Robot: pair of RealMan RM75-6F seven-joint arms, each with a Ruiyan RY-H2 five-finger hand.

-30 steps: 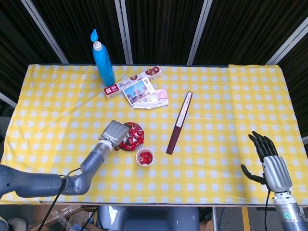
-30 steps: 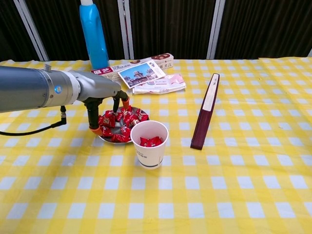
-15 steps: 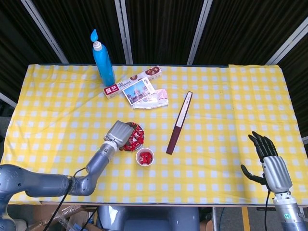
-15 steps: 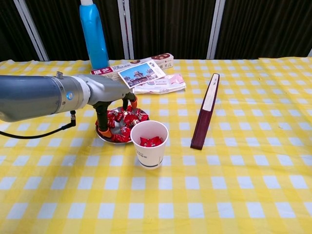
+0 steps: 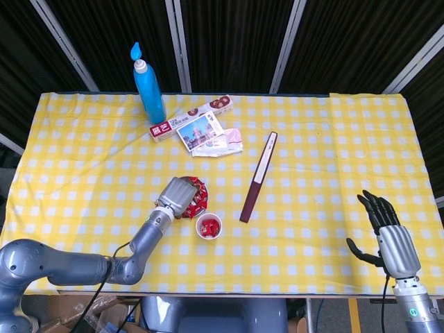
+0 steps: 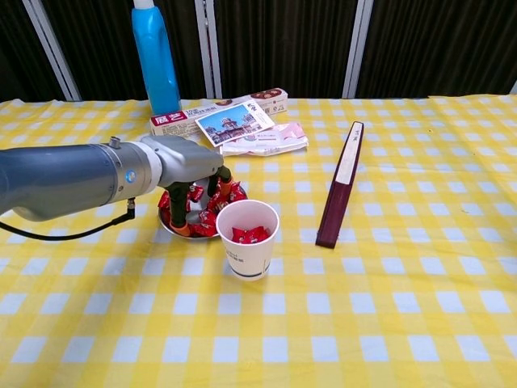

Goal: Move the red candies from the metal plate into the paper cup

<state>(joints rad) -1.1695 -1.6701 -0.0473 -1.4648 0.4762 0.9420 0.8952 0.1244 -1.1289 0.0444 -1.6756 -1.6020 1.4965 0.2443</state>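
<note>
Left fingers: pointing down into the candy pile on the plate; whether they have pinched a candy, I cannot tell, since the hand covers the contact in both views.
Left hand: over the plate, back of the hand up, arm reaching in from the near-left edge of the counter.
Candies: red wrapped pieces heaped on the plate, showing around the fingers; several more already lie in the cup.
Plate: small metal dish, just beside the cup on its far-left side, mostly hidden by hand and candies.
Cup: upright paper cup, near the front of the plate, partly filled with red candies.
Right hand: fingers spread and holding nothing, parked at the near-right corner, well apart from the work.
Counter: yellow checked cloth, carrying a blue bottle, a long box, a postcard and a dark flat bar, all away from the plate.
Stage: judged mid-task, a further pick under way.
Risk, grasp: the slick wrappers may slip, so the fingers could lift off with nothing.
Risk, plate: downward pressure near its rim could tilt it and spill candies onto the cloth.
Risk, cup: it stands close and looks light; a sideways sweep of hand or forearm could knock it over.
</note>
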